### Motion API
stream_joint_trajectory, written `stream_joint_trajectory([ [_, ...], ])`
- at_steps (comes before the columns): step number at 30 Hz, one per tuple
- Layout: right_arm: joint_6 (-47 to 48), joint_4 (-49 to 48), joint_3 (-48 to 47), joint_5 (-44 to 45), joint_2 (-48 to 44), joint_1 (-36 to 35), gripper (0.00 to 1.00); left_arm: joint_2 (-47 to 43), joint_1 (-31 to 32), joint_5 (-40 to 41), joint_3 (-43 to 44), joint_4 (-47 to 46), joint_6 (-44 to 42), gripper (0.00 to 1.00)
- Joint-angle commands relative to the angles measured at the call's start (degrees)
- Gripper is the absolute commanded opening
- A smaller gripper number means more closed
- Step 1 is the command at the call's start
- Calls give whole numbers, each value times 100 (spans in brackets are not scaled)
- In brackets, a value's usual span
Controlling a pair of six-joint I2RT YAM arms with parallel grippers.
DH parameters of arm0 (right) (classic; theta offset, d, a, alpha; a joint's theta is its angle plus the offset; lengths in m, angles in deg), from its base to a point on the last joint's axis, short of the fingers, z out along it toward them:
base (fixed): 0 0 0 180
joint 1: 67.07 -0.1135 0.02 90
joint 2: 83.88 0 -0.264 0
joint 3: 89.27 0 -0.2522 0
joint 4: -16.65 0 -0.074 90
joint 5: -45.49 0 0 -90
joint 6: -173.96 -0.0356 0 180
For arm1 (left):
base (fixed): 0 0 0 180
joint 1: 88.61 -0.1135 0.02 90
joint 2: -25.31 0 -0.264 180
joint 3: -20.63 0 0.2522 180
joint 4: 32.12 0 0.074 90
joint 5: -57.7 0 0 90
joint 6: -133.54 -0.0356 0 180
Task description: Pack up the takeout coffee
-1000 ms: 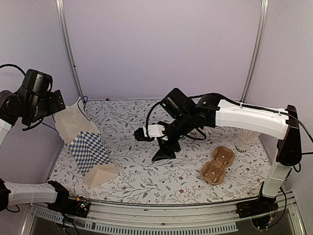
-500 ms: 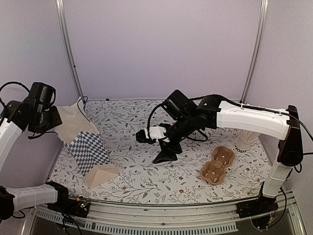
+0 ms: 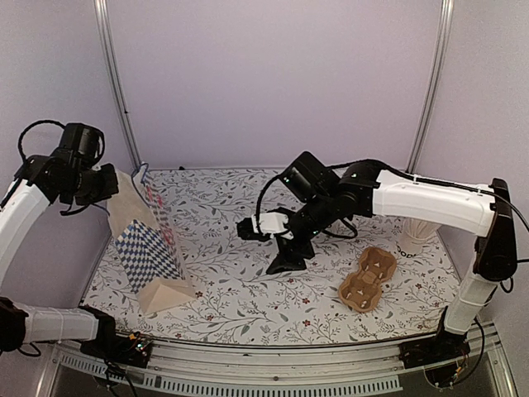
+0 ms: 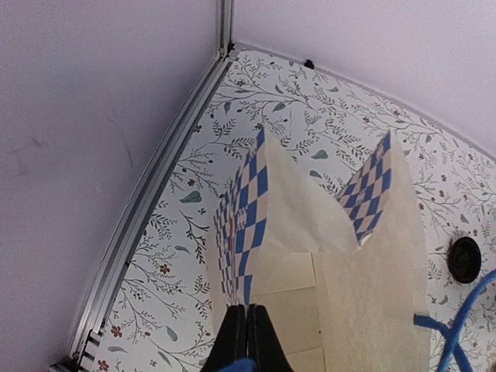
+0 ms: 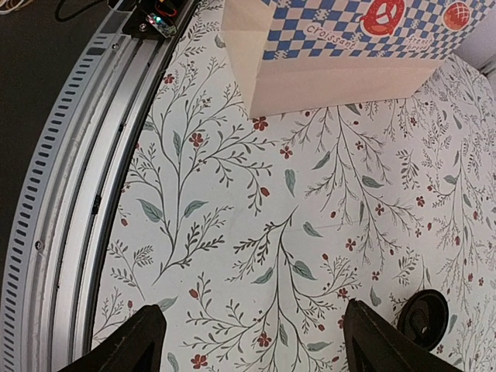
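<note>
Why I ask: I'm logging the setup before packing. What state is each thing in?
Paper bag: standing, leaning, top edge pinched.
Left pincer: shut on the bag's edge.
Right pincer: open, holding nothing.
Cup carrier: lying flat, no cup in it.

We see a bench [image 3: 231, 298] covered in a white sheet printed with leaves and small red flowers. On its left side a blue-checked paper bag [image 3: 145, 248] stands tilted. At right lies a brown cardboard cup carrier [image 3: 368, 277], a white cup [image 3: 411, 244] just beyond it. A round black disc [image 5: 422, 318] lies apart from the bag.
</note>
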Motion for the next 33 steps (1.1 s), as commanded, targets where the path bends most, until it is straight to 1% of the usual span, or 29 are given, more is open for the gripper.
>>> stream_joint_trajectory([
  [1, -87, 205, 75, 44, -441, 454, 82, 189, -60, -731, 467, -296, -565, 0],
  [4, -186, 388, 119, -256, -550, 1020, 82, 194, -61, -1330, 614, -520, -1000, 0],
  [8, -156, 538, 329, -321, -720, 1552, 82, 271, -67, -2502, 738, -714, -1571, 0],
  [11, -121, 533, 539, -277, -938, 1775, 82, 402, -60, -3545, 828, -837, -1919, 0],
  [13, -130, 543, 647, -269, -1034, 1874, 82, 440, -60, -4526, 851, -1042, -2017, 0],
  [14, -152, 544, 684, -267, -1066, 1905, 82, 464, -60, -4892, 884, -1125, -2013, 0],
  [17, -185, 609, 785, -262, -1192, 1932, 82, 608, -49, -5715, 1095, -1203, -2136, 0],
  [20, -154, 722, 913, -190, -1315, 1941, 82, 784, -41, -6065, 1229, -1197, -2235, 0],
  [24, -17, 931, 1122, -36, -1460, 2005, 82, 1148, 12, -6501, 1228, -1190, -2158, 0],
  [26, 58, 1067, 1247, 49, -1519, 2059, 82, 1328, 167, -6674, 1238, -1179, -2217, 0],
  [33, 553, 1527, 2021, 385, -1893, 2456, 81, 1908, 761, -6861, 1525, -933, -2680, 0],
])
